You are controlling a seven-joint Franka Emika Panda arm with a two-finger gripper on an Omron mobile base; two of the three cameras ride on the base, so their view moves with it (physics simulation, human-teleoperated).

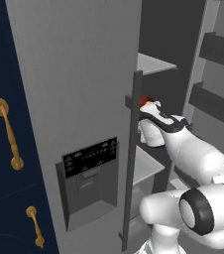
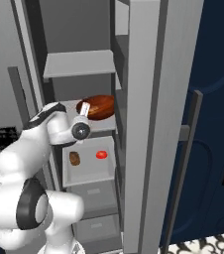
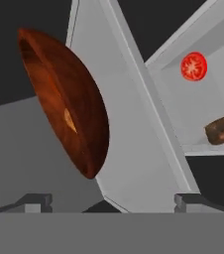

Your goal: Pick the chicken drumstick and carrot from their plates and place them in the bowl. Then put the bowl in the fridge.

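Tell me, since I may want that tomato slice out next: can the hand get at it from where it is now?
Probably not directly. The tomato slice lies on the shelf below the one holding the wooden bowl, where the open hand is. The arm would likely need to back out and re-enter lower.

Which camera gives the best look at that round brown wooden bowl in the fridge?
The hand view: the round brown wooden bowl looms large. The right base view shows it smaller, resting on a fridge shelf beyond the gripper. The left base view gives no clear look.

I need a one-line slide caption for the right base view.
Wooden bowl on a fridge shelf, open gripper beside it.
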